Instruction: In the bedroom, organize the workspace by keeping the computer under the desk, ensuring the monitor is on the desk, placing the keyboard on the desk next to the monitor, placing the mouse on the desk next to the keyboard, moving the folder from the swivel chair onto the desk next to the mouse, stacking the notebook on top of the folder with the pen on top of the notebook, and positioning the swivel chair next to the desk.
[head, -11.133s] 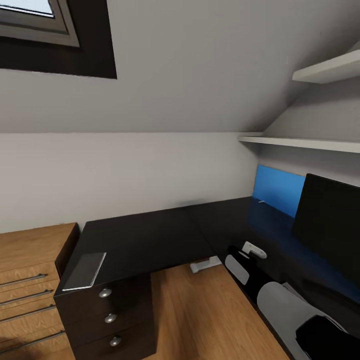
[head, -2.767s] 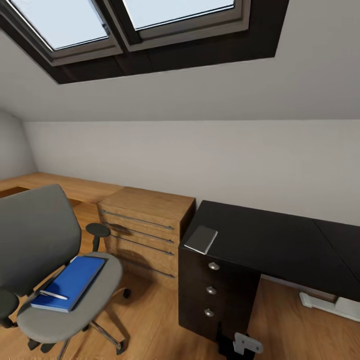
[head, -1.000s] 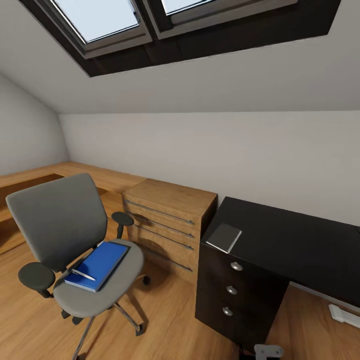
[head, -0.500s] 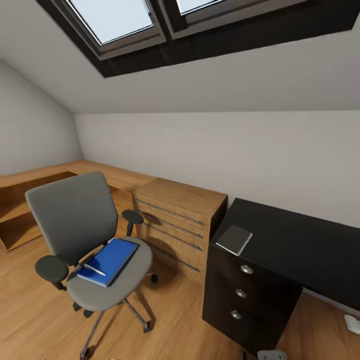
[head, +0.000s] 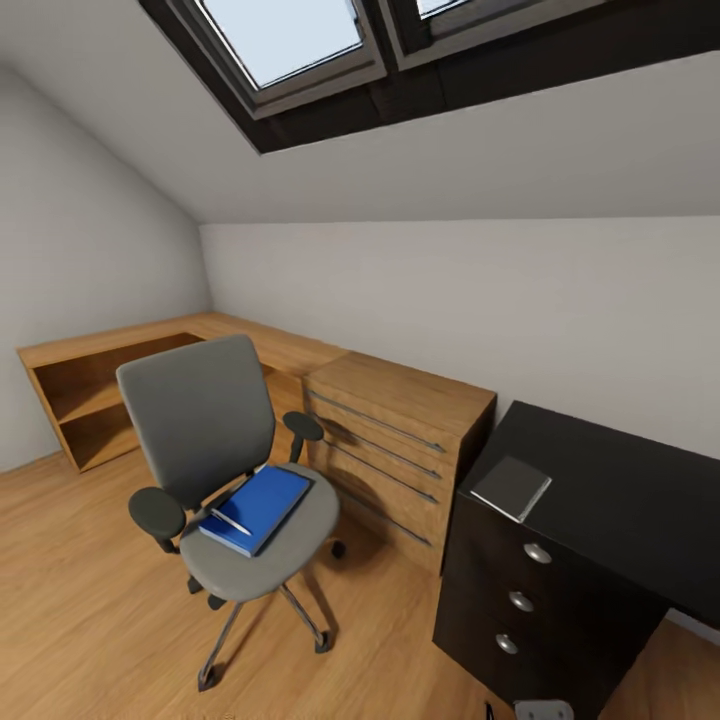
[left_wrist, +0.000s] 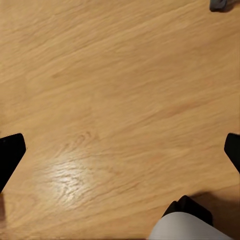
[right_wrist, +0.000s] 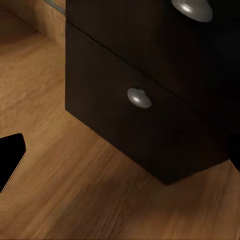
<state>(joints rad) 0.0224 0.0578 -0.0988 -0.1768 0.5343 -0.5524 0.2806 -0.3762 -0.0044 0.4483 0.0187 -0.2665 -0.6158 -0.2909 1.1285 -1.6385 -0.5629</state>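
Three things wait: folder, pen, notebook; none yet in its final place
Folder (head: 258, 506): bright blue, flat on the chair seat, at about 8 o'clock in the head view; one corner close to the seat's front edge
Pen (head: 231, 521): thin white stick lying loose on the folder's cover toward its front end; likely to roll off if the folder is tipped when lifted; it could drop to the floor (head: 70, 600) and be hard to pick up
Chair (head: 215, 450): grey, on castors, standing well apart from the desk; a sideways push from an arm may roll or spin it away mid-grasp, taking folder and pen with it
Notebook (head: 512, 487): small grey cover at the near corner of the desk top, about 4 o'clock; near the edge, so a sweep of the arm could knock it off
Desk (head: 610, 500): black top above a drawer unit (head: 520, 600) with round knobs; right wrist view shows that unit close by, so the base or arm may bump it while turning
Wooden chest (head: 395, 445): between chair and desk; narrows the path for wheeling the chair over
Left gripper (left_wrist: 120, 150): fingers spread wide over bare floor, holding nothing
Right gripper: one dark fingertip (right_wrist: 9, 157) at the frame edge; I cannot tell its opening for sure
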